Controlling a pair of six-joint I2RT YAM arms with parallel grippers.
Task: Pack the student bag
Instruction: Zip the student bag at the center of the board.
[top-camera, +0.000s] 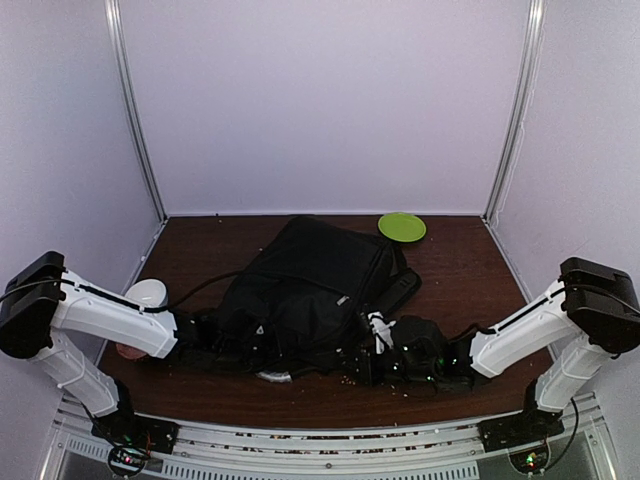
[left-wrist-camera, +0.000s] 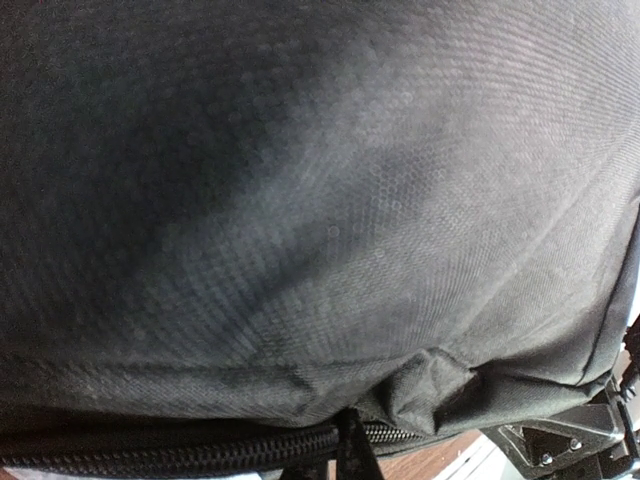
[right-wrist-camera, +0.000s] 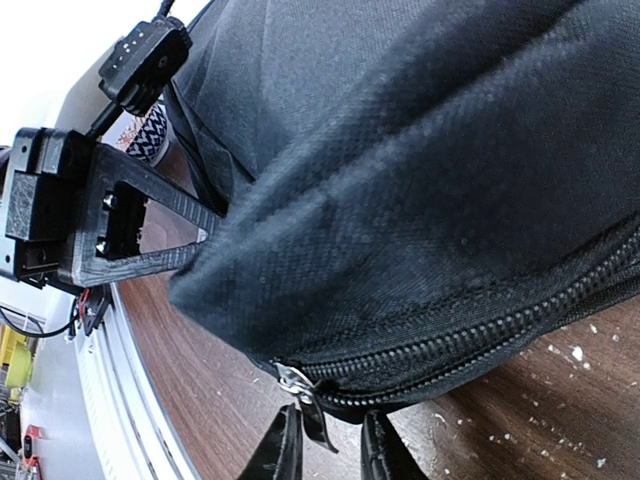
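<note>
Pale walls enclosed a dark wooden table, where the black student bag lay slumped at the centre, a green plate just behind it and a white round object near the left arm. Seen from overhead, the left gripper was buried in the bag's left edge, while the right gripper sat at its near right corner. The left wrist view was filled with black fabric, puckered above a closed zipper where the clenched left gripper pinched the bag. The right wrist view showed the right gripper's fingertips standing slightly apart just under the metal zipper pull, not clamped on it, with pale specks scattered on the wood.
</note>
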